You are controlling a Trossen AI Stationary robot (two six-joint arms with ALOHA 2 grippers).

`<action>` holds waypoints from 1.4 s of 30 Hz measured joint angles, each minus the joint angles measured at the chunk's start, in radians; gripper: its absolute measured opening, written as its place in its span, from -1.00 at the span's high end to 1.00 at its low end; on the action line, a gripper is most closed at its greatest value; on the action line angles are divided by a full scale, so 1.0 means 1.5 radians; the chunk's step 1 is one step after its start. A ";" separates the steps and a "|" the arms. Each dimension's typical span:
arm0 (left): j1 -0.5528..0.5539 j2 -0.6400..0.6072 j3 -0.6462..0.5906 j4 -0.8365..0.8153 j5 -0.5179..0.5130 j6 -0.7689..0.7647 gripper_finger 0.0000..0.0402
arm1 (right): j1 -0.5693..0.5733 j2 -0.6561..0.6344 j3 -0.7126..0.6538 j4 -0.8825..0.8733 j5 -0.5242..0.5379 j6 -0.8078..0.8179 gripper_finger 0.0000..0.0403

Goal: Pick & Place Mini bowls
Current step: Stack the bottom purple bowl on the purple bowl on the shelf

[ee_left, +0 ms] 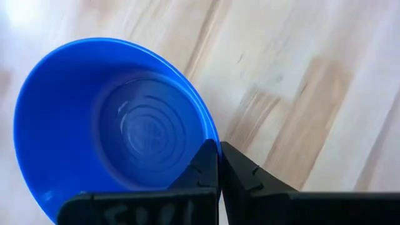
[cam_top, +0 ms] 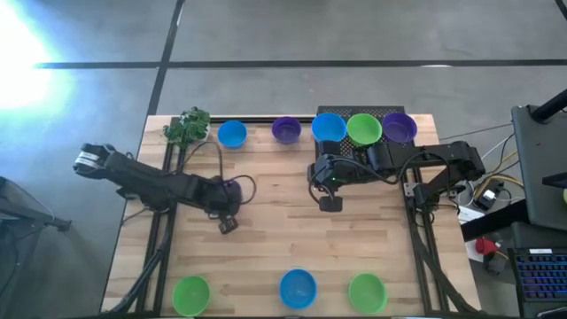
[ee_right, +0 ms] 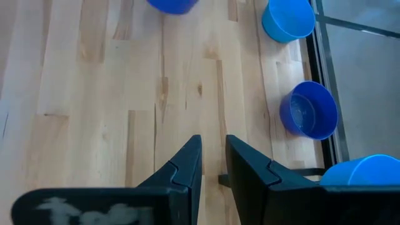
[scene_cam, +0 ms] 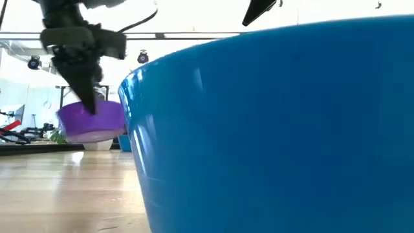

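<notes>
Left gripper (cam_top: 228,197): I see it left of table centre, about nine o'clock; fingers (ee_left: 206,172) pinched together on the rim of a purple mini bowl (scene_cam: 90,121); one finger inside the wall, one outside, which I judge the natural hold for a thin-walled cup.

Held bowl: the low view shows its base clear of the wood table (cam_top: 275,239), hanging under the gripper; I read that as picked but not yet placed.

Right gripper (cam_top: 330,190): right of centre, about two o'clock; fingers narrowly parted with bare wood between them, holding nothing; I take it as waiting.

Back row, twelve o'clock: blue bowl (cam_top: 231,134); purple bowl (cam_top: 285,129); then a touching cluster of blue (cam_top: 329,128), green (cam_top: 363,129) and purple (cam_top: 399,128) at one o'clock, on a dark patch beside the right arm's base; probably the supply.

Front row, six o'clock: green bowl (cam_top: 190,293); blue bowl (cam_top: 298,289); green bowl (cam_top: 367,291); unevenly spaced, well apart; likely the placing line.

Plant (cam_top: 186,127): eleven o'clock corner; not part of the job.

Progress, my judgement: one bowl in hand; several unmoved at the back.
</notes>
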 joint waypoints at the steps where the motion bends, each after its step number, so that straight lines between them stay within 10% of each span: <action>1: 0.002 0.019 0.018 0.008 -0.003 0.021 1.00 | 0.000 0.000 0.000 -0.002 0.000 0.000 0.66; 20: 0.025 0.338 0.320 0.066 0.004 0.404 1.00 | 0.000 -0.060 0.000 -0.002 -0.001 0.029 0.66; 42: 0.026 0.437 0.351 0.084 0.004 0.421 1.00 | 0.000 -0.065 0.000 -0.002 0.000 0.018 0.66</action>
